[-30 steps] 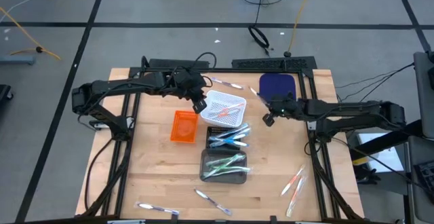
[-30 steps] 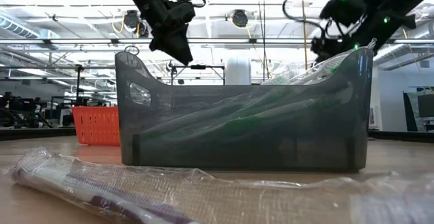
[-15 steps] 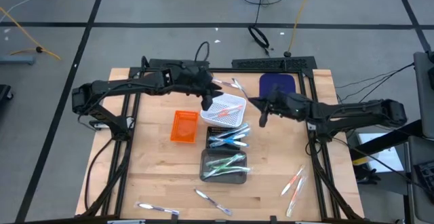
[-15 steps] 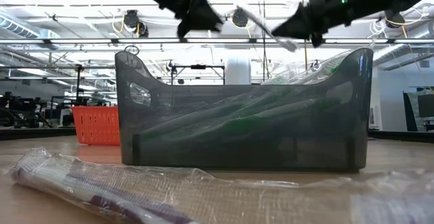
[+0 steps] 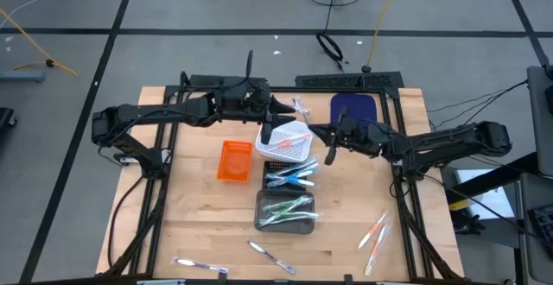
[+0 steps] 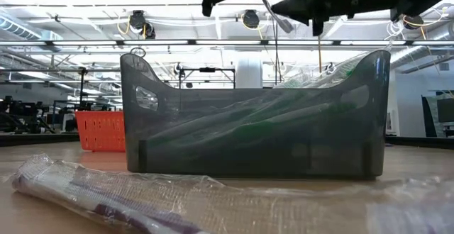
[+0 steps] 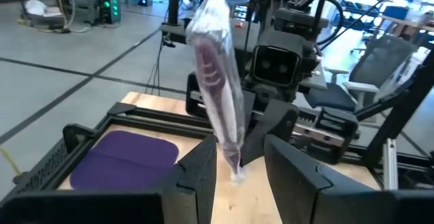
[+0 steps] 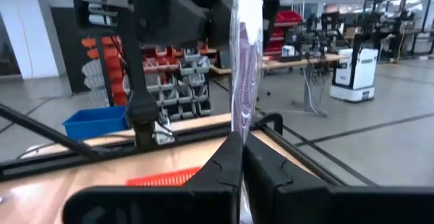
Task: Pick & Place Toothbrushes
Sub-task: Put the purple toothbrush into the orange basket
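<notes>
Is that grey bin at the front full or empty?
Partly filled: the grey bin holds several wrapped green toothbrushes, seen from above and through its wall.

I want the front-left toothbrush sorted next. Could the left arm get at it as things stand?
Probably not right away. The left gripper is up at the far side, with its fingers part open and empty, just short of a wrapped toothbrush that only the right gripper pinches. The front-left toothbrush itself lies uncovered on the table.

A glossy, crinkled clear wrapper covers the purple toothbrush above the matt wooden table.
</notes>
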Robot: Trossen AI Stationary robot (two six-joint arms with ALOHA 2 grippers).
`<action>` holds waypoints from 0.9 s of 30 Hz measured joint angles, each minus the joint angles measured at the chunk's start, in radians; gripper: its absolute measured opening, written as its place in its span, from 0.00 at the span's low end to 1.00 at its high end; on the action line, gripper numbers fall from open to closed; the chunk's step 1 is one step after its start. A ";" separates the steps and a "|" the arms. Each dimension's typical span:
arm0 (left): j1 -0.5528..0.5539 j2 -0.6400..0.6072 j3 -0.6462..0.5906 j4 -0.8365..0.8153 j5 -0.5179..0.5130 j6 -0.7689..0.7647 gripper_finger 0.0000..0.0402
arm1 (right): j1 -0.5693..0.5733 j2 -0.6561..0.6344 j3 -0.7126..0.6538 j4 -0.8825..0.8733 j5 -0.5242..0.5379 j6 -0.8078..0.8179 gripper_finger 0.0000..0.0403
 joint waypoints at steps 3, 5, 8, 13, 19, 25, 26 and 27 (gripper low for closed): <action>-0.006 0.000 0.000 0.001 -0.029 0.000 0.30 | 0.006 0.019 0.000 0.034 0.000 -0.003 0.00; -0.009 0.001 0.000 0.001 -0.034 0.001 0.30 | 0.006 0.029 0.000 0.043 0.000 -0.003 0.00; -0.013 0.001 0.000 0.012 -0.034 0.001 0.30 | 0.005 0.049 0.000 0.059 0.000 0.006 0.00; -0.016 0.007 0.000 0.056 -0.039 0.002 0.30 | 0.008 0.081 0.000 0.102 -0.002 0.009 0.00; -0.019 0.014 -0.001 0.075 -0.062 0.003 0.30 | 0.023 0.104 0.000 0.150 -0.003 0.000 0.00; -0.025 0.031 -0.001 0.084 -0.065 0.024 0.30 | 0.031 0.105 0.000 0.168 -0.002 -0.026 0.00; -0.027 0.032 -0.001 0.080 -0.065 0.025 0.30 | 0.031 0.105 0.000 0.167 -0.001 -0.026 0.00; -0.030 0.034 -0.001 0.080 -0.064 0.027 0.30 | 0.031 0.106 0.000 0.166 -0.001 -0.026 0.00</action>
